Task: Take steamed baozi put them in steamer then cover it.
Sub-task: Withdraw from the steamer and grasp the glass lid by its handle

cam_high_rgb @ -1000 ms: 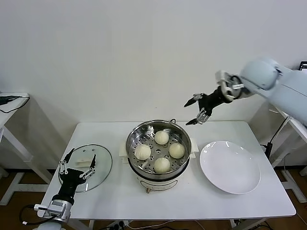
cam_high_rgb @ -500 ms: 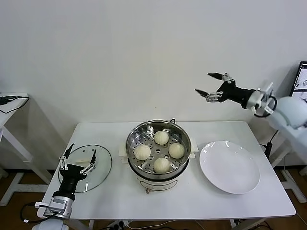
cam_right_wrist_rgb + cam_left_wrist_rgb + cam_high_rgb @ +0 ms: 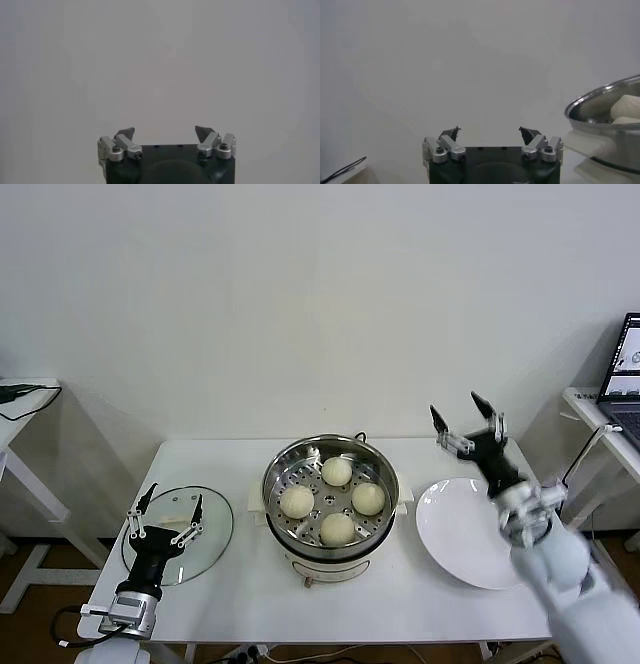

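All four baozi (image 3: 337, 499) sit in the steamer (image 3: 331, 494); only the lid (image 3: 180, 534) remains. My left gripper (image 3: 166, 513) hovers above it, jaws apart; right gripper (image 3: 466, 422) spread, empty over the plate (image 3: 480, 532).

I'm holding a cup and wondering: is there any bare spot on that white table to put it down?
Yes: the table's front strip, below the steamer and plate, is bare, and so is the back left corner behind the lid. The middle is crowded; the left gripper hovers over the lid.
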You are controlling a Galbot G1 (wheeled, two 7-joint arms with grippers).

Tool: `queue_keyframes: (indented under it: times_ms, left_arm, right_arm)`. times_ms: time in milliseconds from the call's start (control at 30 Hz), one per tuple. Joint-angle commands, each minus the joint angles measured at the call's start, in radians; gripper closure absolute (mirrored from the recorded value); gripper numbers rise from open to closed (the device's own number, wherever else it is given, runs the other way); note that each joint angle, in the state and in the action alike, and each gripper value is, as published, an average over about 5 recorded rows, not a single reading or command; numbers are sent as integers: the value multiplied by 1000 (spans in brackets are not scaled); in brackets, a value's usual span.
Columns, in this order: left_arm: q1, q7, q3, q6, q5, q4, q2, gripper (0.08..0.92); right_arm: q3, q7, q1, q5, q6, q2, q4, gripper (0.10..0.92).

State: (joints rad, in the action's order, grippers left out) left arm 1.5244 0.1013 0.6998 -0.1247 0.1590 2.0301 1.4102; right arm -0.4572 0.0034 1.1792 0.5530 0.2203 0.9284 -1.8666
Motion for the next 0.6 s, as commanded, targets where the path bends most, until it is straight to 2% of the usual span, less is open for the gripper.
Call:
queue_keyframes:
  times_ms: [33, 300, 467, 600]
  left_arm:
    - [0, -18, 0, -47, 64, -37, 1, 177]
    - [16, -102, 35, -226, 471, -184, -20, 177]
    - [-2, -255, 68, -359, 880, -343, -35, 177]
    - [-33, -362, 76, -371, 1085, -444, -55, 177]
  right_arm:
    - [-108, 149, 389, -233, 233, 371, -76, 203]
    - [-53, 157, 417, -288, 262, 423, -82, 203]
    - [-37, 155, 402, -291, 248, 434, -75, 203]
    - [-23, 153, 394, -308, 247, 438, -59, 203]
